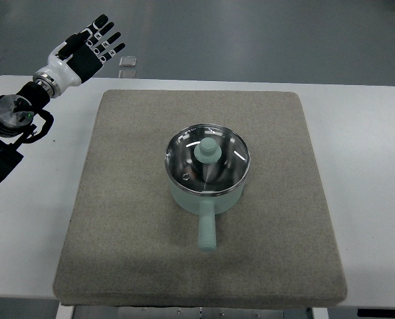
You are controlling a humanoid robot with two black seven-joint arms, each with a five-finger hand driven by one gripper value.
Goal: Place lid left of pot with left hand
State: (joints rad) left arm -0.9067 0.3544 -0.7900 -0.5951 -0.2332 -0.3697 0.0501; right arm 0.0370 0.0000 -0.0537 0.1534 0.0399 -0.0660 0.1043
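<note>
A pale green pot (207, 198) stands in the middle of the grey mat (131, 219), its handle pointing toward the near edge. A glass lid (207, 161) with a pale green knob and a steel rim sits on the pot. My left hand (91, 48) hovers at the upper left, beyond the table's far edge and well away from the pot, its black and white fingers (103, 24) stretched out and holding nothing. The right hand does not show.
The mat lies on a white table (367, 193). A small square metal piece (128, 62) rests on the floor just past the table's far edge, close to my left hand. The left arm's black joints (14, 113) hang over the table's left corner.
</note>
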